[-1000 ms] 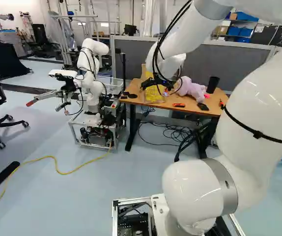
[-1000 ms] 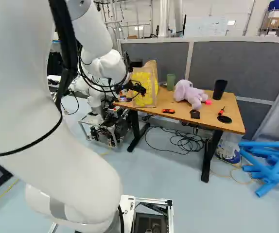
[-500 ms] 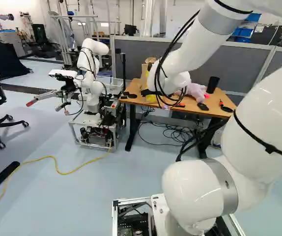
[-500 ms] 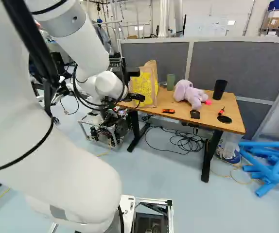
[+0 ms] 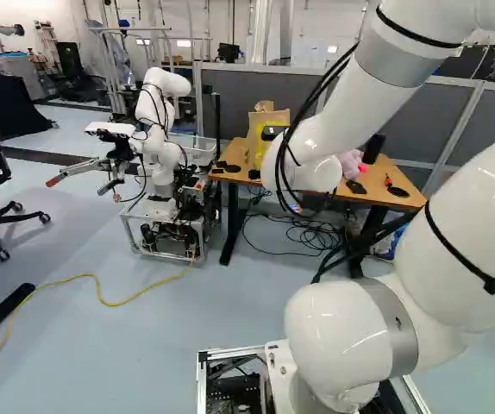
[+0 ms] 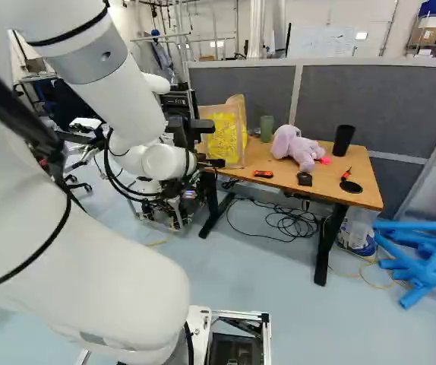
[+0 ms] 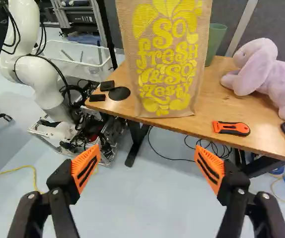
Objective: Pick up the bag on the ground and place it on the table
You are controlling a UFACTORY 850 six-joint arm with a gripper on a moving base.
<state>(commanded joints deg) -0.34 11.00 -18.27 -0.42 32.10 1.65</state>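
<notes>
Behind the wooden table point(image 6: 326, 179) runs a grey partition point(image 6: 377, 106), with a pale blue floor point(image 6: 279, 289) below. Your paper bag point(image 6: 225, 138) stands upright on the table, just above the middle of the right base view. Your end effector point(image 6: 213, 163) is released: its orange pads stand wide apart in the wrist view, the bag ahead of them, apart from both.

Beside the bag is a green cup point(image 6: 266, 128); rightward in the right base view come a lilac plush toy point(image 6: 298, 148), an orange cutter point(image 6: 263, 174) and a black cup point(image 6: 343, 141). Watch another robot point(image 5: 176, 84) near the table end, upper left of the left base view, and the black cables point(image 6: 286, 220) under the table. Blue tubes point(image 6: 423, 255) lie lower right of the right base view. Yellow lettering and pictures cover the bag's front.
</notes>
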